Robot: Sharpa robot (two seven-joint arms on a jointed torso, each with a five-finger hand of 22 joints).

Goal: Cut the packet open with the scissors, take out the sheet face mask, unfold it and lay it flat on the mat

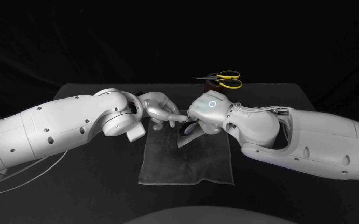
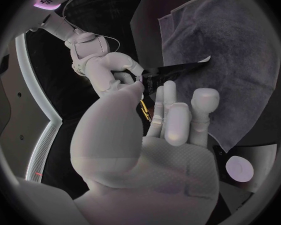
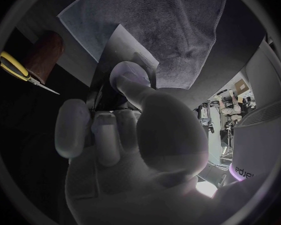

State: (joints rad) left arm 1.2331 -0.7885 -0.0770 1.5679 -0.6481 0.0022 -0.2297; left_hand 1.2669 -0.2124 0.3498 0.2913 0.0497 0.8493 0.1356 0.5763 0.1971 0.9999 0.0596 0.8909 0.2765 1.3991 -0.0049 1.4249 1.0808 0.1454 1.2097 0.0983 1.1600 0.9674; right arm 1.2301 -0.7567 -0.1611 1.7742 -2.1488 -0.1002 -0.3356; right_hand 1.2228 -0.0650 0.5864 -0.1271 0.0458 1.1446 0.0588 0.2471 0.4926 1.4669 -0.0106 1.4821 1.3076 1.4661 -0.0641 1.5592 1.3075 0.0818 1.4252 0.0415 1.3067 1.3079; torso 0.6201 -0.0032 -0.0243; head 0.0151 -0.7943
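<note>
Close up, right hand (image 3: 129,135) pinches packet (image 3: 129,46).

In the middle of the head view, the right hand (image 1: 203,115) and left hand (image 1: 161,109) covered most of the packet (image 1: 189,138) and the upper edge of the mat (image 1: 187,164). Whether the left hand gripped the packet, or whether it was cut, was unclear. At upper middle, the blades of the scissors (image 1: 226,79) pointed left.
</note>
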